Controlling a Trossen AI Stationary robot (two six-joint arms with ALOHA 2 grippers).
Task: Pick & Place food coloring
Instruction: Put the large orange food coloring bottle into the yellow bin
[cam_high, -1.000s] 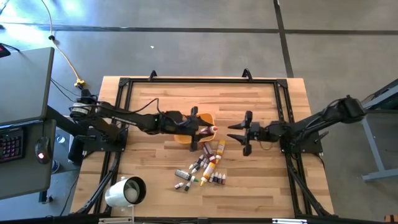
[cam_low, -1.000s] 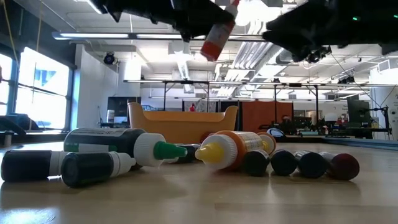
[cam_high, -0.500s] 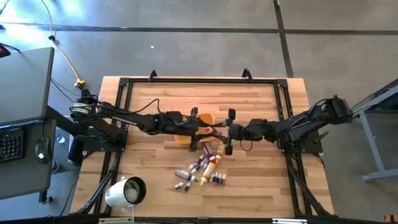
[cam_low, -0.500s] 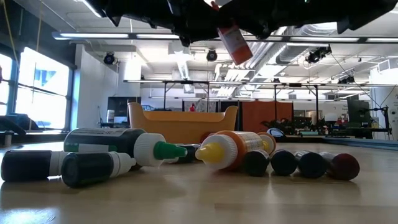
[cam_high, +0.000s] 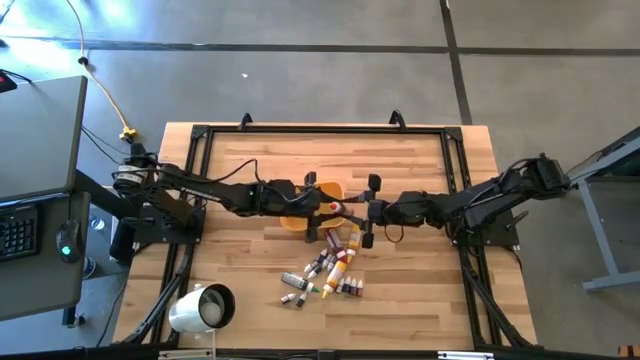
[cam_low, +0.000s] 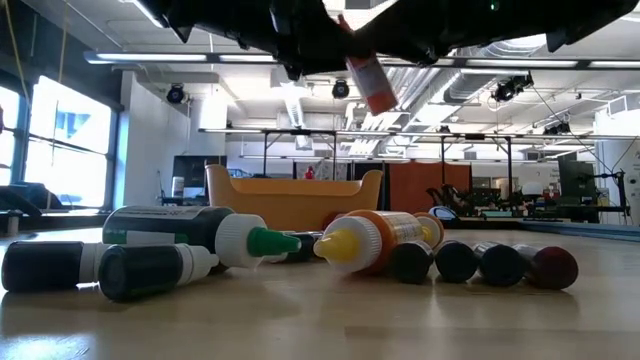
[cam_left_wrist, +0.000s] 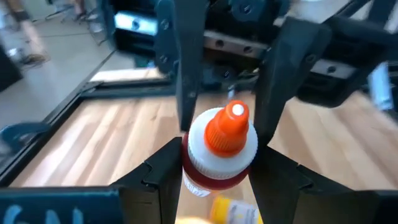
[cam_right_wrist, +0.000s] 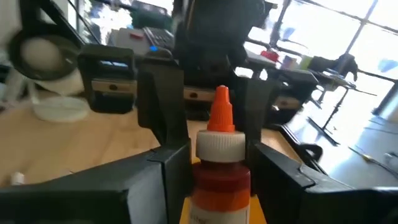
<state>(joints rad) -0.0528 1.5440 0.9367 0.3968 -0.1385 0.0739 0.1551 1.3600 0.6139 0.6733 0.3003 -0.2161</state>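
While both clamp it midair, red bottle (cam_left_wrist: 217, 152) sits between left end effector (cam_left_wrist: 217, 165) and right end effector (cam_right_wrist: 214, 165).

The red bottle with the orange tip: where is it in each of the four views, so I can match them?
High view: the red bottle sits at table centre, between both grippers, beside the orange tray.
Low view: top centre, hanging tilted under the dark arms, above the tray.
Left wrist view: bottom centre.
Right wrist view: bottom centre.
Shared landmark: the orange tray, in the high and low views.

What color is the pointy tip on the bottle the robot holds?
Orange, on the red bottle; the left wrist view shows it best.
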